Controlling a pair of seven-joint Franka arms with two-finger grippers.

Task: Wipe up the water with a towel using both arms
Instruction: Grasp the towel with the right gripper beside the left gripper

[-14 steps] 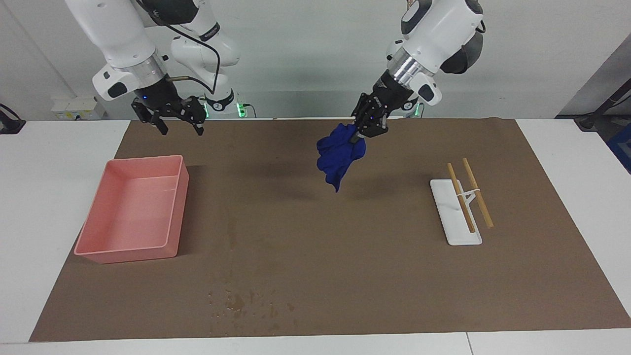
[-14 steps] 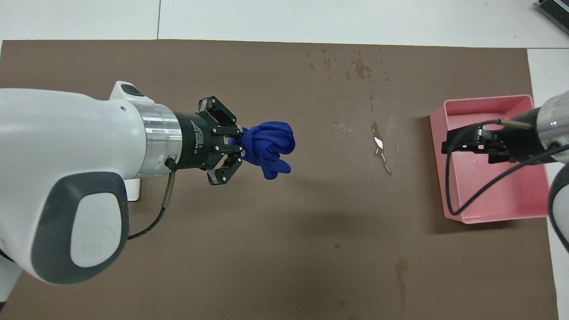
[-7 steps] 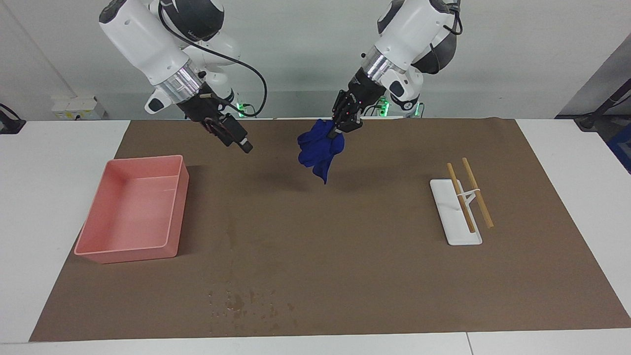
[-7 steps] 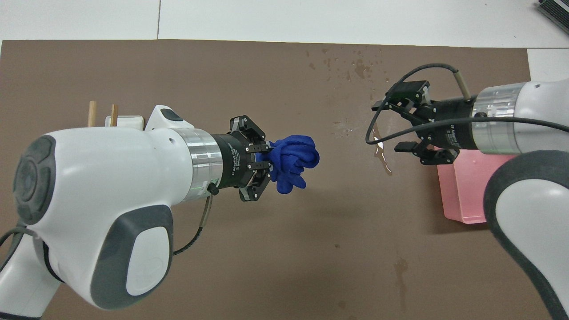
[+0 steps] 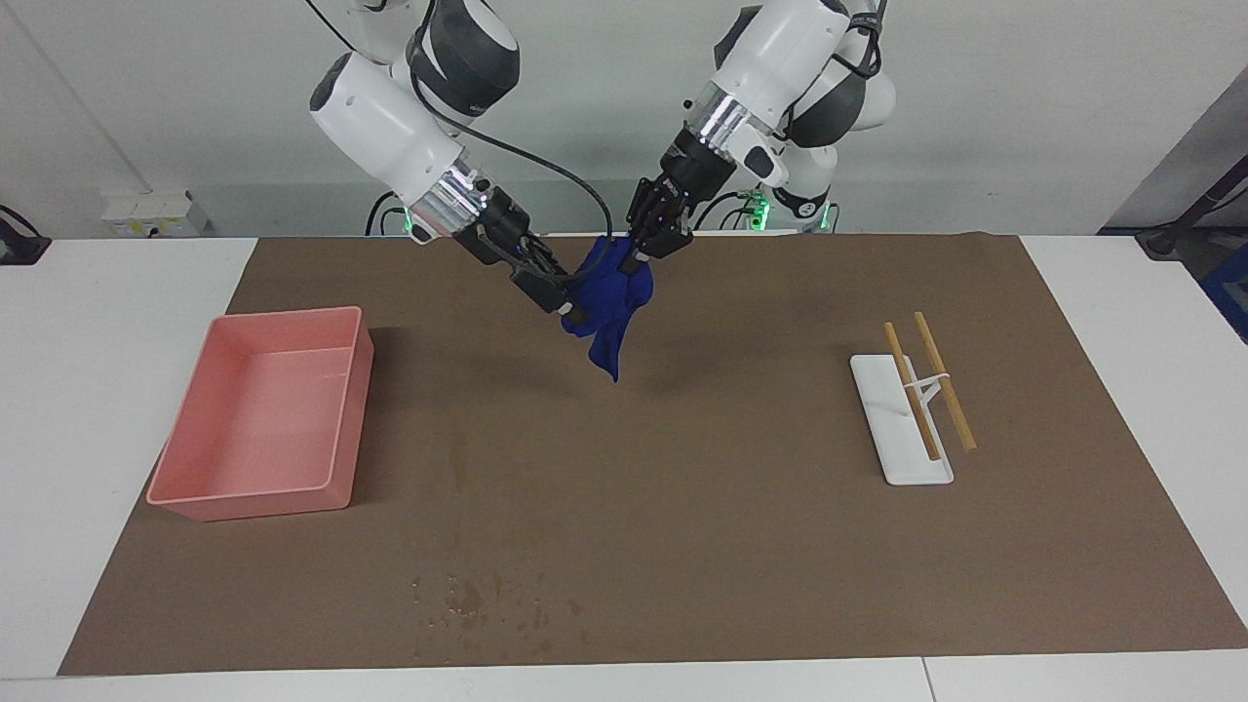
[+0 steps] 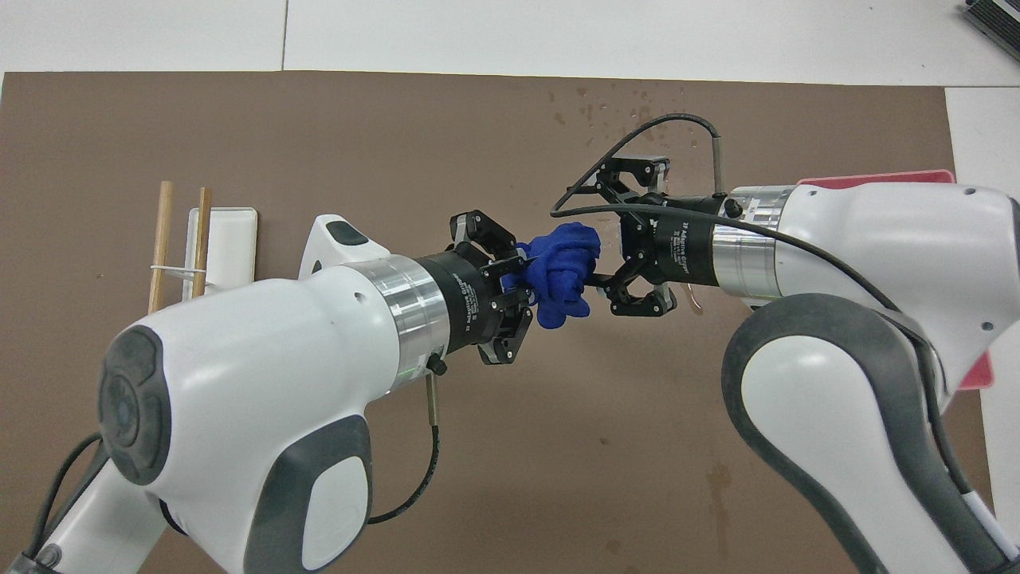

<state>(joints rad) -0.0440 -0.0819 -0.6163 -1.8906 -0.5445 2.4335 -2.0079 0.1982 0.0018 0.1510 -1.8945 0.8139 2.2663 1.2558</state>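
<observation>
A crumpled blue towel [image 5: 609, 292] [image 6: 562, 271] hangs in the air over the brown mat, near the middle of it. My left gripper [image 5: 648, 242] [image 6: 519, 275] is shut on its upper end. My right gripper [image 5: 567, 306] [image 6: 604, 239] stands open right at the towel from the other direction, with one fingertip [image 6: 596, 279] against the cloth. Water [image 5: 468, 595] [image 6: 637, 119] lies as scattered drops on the mat near the edge farthest from the robots, well away from the towel.
A pink tray [image 5: 253, 502] [image 6: 876, 177] sits on the mat toward the right arm's end, mostly covered by the right arm from overhead. A white stand [image 5: 902, 429] [image 6: 227, 239] with two wooden sticks lies toward the left arm's end.
The right arm swung from above the pink tray across to the towel, its gripper staying open. The left gripper carried the towel a little toward the right arm's end.
</observation>
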